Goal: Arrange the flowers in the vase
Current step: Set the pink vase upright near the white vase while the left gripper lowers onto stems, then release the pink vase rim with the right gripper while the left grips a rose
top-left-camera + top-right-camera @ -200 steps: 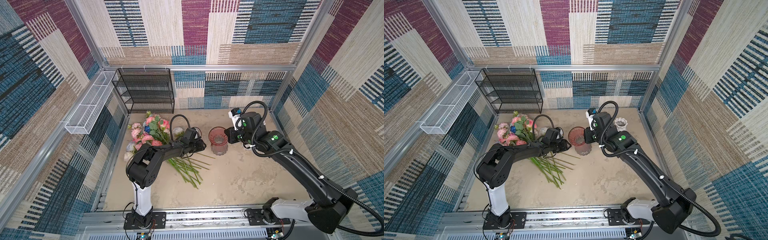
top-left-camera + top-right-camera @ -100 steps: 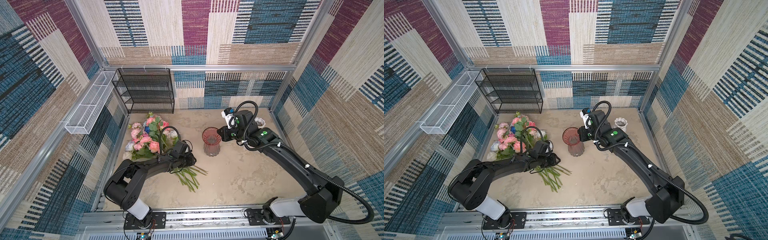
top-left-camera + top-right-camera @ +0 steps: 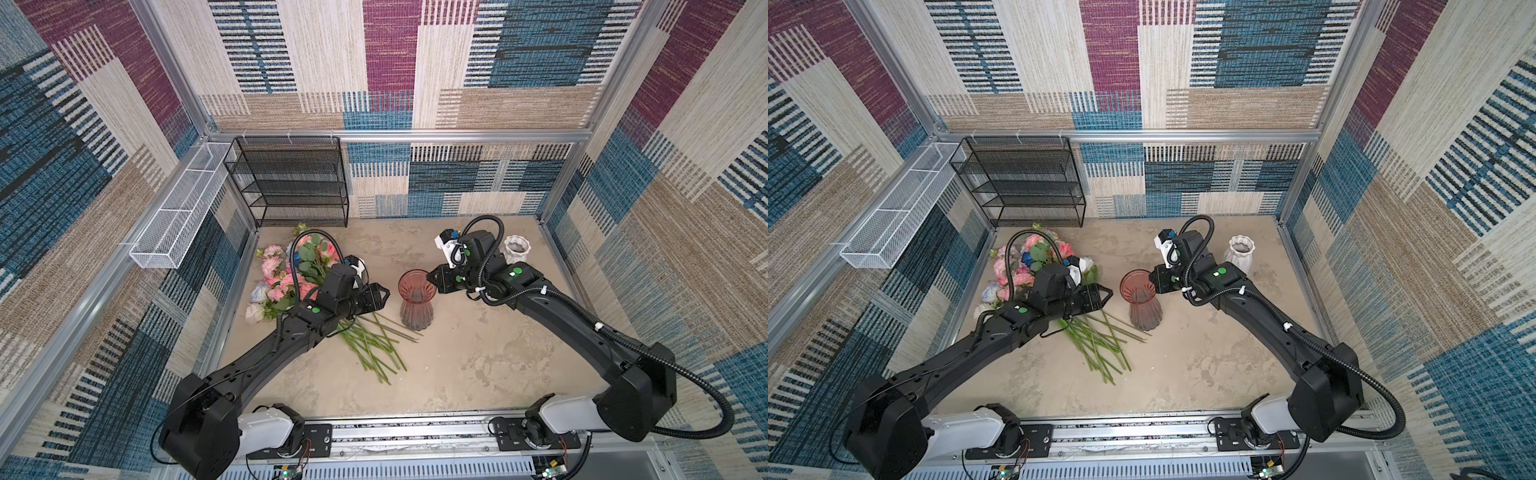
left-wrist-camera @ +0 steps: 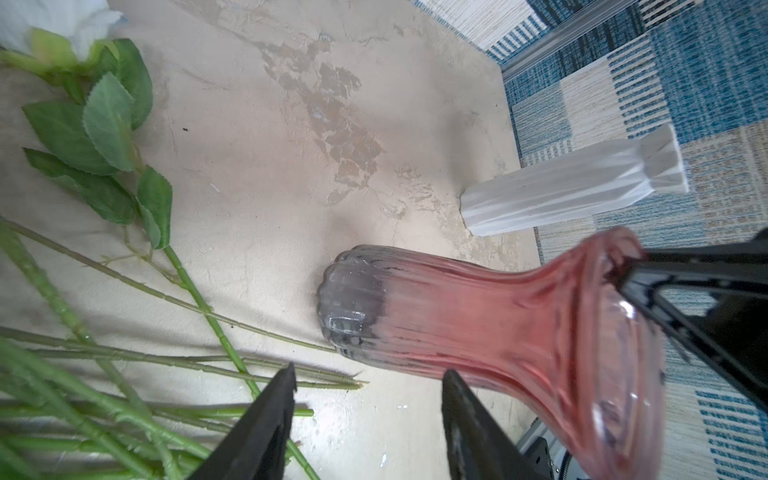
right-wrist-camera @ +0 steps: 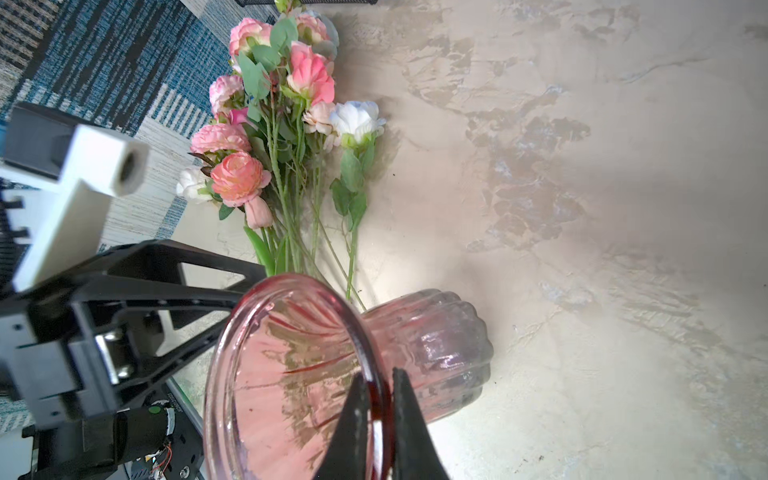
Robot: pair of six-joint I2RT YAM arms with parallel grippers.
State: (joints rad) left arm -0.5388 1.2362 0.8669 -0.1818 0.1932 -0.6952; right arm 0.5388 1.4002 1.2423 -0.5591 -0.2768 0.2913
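While the right gripper (image 5: 376,374) pinches the pink glass vase (image 3: 417,305) by its rim, the left gripper (image 4: 368,370) hangs parted, seemingly empty, over the tabletop flowers (image 3: 286,282), its arm (image 3: 266,353) hiding some blooms, a white ribbed vase (image 3: 517,249) behind.

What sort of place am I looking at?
Probably a robot test booth, not a shop: two black arms mounted on a rail, patterned walls closing it in, and flowers beside a pink vase.
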